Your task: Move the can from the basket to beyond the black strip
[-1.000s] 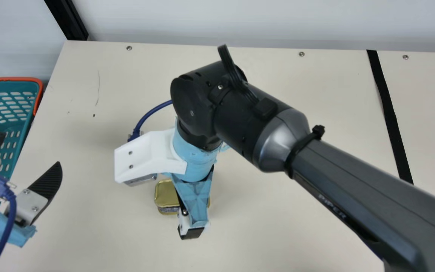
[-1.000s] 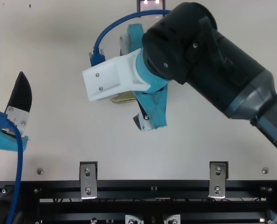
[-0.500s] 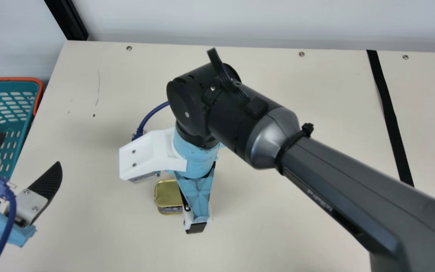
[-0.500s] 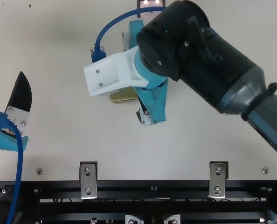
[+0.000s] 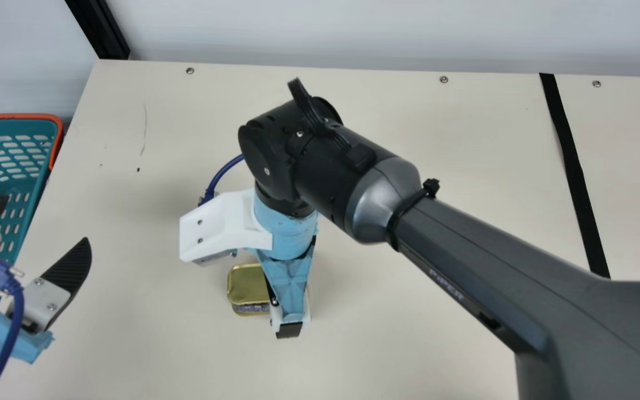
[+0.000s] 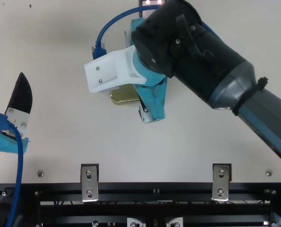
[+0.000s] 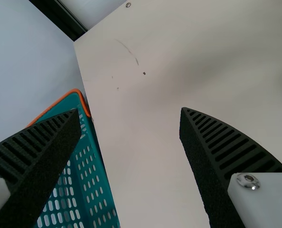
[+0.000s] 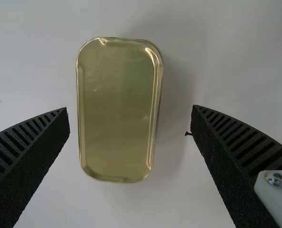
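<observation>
A flat gold can with rounded corners (image 5: 246, 286) lies on the table in the main view, partly hidden by my right gripper (image 5: 289, 328). In the top view the can (image 6: 125, 94) lies beside that gripper's blue mount. The right wrist view has the can (image 8: 118, 111) below and between the spread fingers of my right gripper (image 8: 130, 111), touching neither. My left gripper (image 5: 36, 228) stands open by the teal basket (image 5: 31, 139) at the left; its wrist view has the gripper (image 7: 130, 111) holding nothing. The black strip (image 5: 575, 178) runs down the table's right part.
A pale wall (image 5: 353, 33) rises behind the table's far edge. The right arm stretches from the lower right across the table. Metal brackets (image 6: 89, 183) sit along the near edge, and a small dark-framed object (image 6: 152, 3) is at the top view's upper edge.
The right arm's upper part has shifted to the left in the main and top views, and its gripper's tip has drawn back slightly, uncovering more of the can. The left arm has kept still.
</observation>
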